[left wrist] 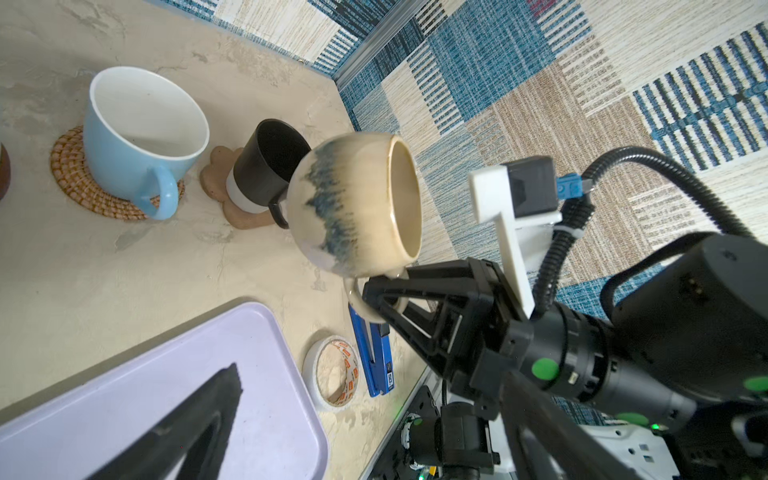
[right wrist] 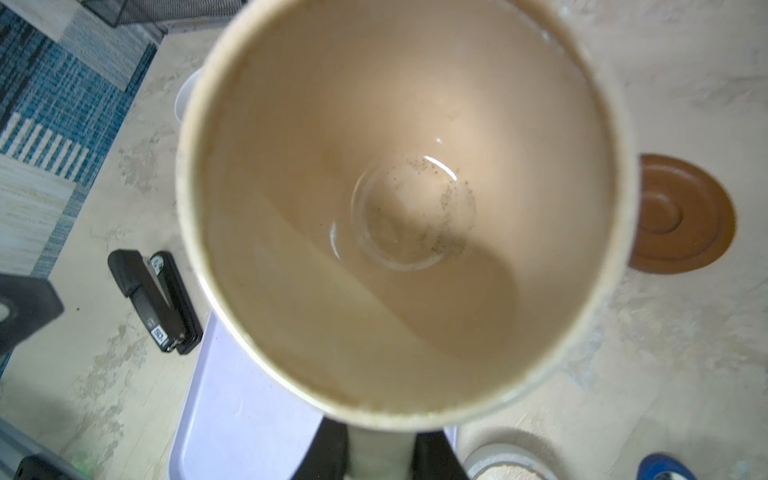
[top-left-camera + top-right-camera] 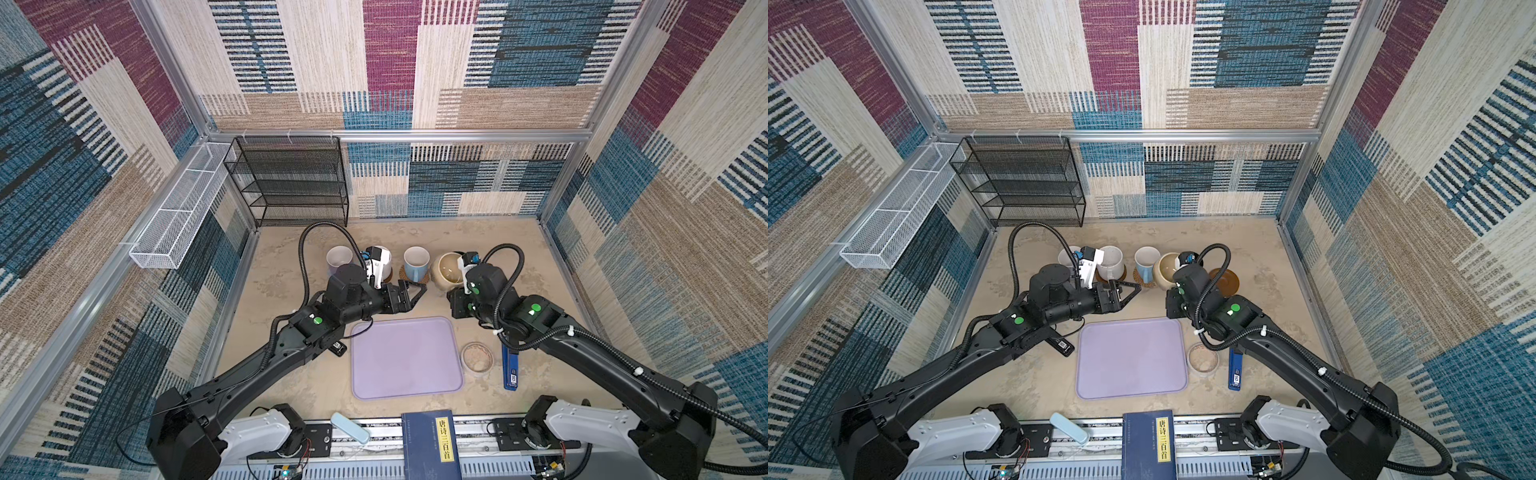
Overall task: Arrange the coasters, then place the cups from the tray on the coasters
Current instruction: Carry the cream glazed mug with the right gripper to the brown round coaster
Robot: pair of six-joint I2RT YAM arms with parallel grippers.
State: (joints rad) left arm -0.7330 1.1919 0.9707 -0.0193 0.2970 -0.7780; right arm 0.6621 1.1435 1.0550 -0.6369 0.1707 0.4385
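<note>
Cream-beige mug [image 1: 357,203] hangs from your right gripper [image 1: 378,297], which is clamped on the handle alone. The mug looks clear of the table and sits close to the black mug [image 1: 266,166] on its paw-shaped cork coaster [image 1: 232,208]. Held that way, the round body may twist about the pinch, and a quick sideways move could knock the black mug off its mat. The bare dark-brown wooden coaster [image 2: 681,214] lies beside the held mug, not under it. If you lower now, you would likely miss it or catch its edge and leave the mug tilted. Your left gripper [image 3: 417,297] stands wide and holds nothing, near the light blue mug [image 1: 141,137] on the rattan coaster [image 1: 75,174]; a careless reach could nudge it. The lilac tray [image 3: 365,374] carries no cups.
</note>
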